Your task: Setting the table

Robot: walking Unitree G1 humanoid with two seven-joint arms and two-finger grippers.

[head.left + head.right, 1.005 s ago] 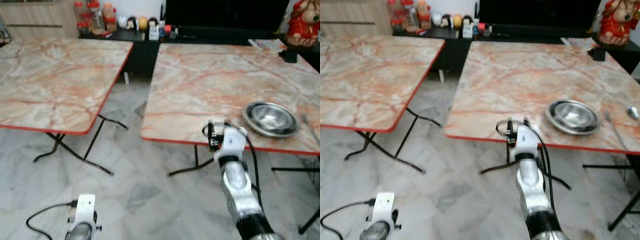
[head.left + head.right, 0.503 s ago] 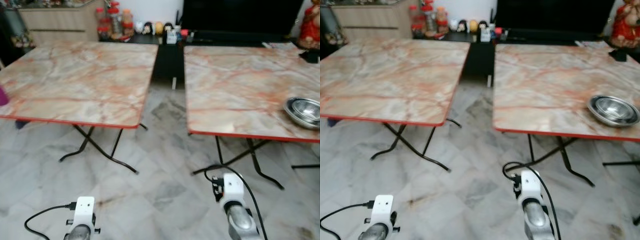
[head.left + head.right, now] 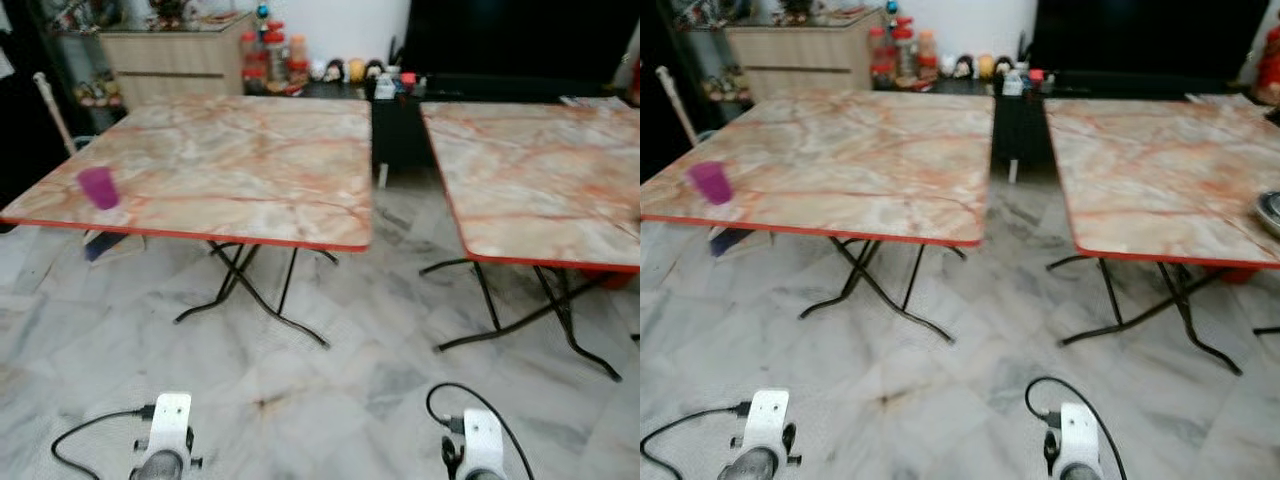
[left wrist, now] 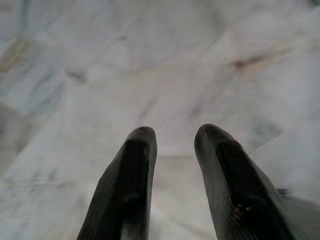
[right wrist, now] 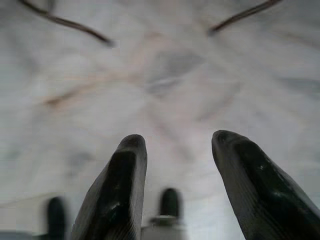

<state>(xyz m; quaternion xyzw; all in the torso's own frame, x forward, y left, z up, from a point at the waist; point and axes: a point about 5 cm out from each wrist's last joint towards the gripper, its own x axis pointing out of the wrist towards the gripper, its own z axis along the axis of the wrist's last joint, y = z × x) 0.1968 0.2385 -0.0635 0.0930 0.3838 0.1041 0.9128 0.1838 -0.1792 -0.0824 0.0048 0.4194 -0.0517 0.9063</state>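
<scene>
Near the left edge of the left marble table [image 3: 250, 170] stands a small purple cup [image 3: 98, 187]. On the right marble table [image 3: 1150, 170], the rim of a steel bowl [image 3: 1270, 210] shows at the picture's right edge. Both arms hang low over the tiled floor, short of the tables. My left gripper [image 4: 175, 135] is open above bare floor with nothing between its fingers. My right gripper [image 5: 177, 142] is also open and empty over the floor.
A gap of floor [image 3: 400, 210] runs between the two tables, whose black folding legs [image 3: 250, 290] spread underneath. Behind stand a wooden sideboard [image 3: 170, 65] and a dark low cabinet with jars and figurines [image 3: 330, 72]. A blue object [image 3: 100, 243] lies under the left table.
The camera has swung left: the right table and bowl slid to the right edge, and the left table with the purple cup came into view. My right arm dropped from the table edge.
</scene>
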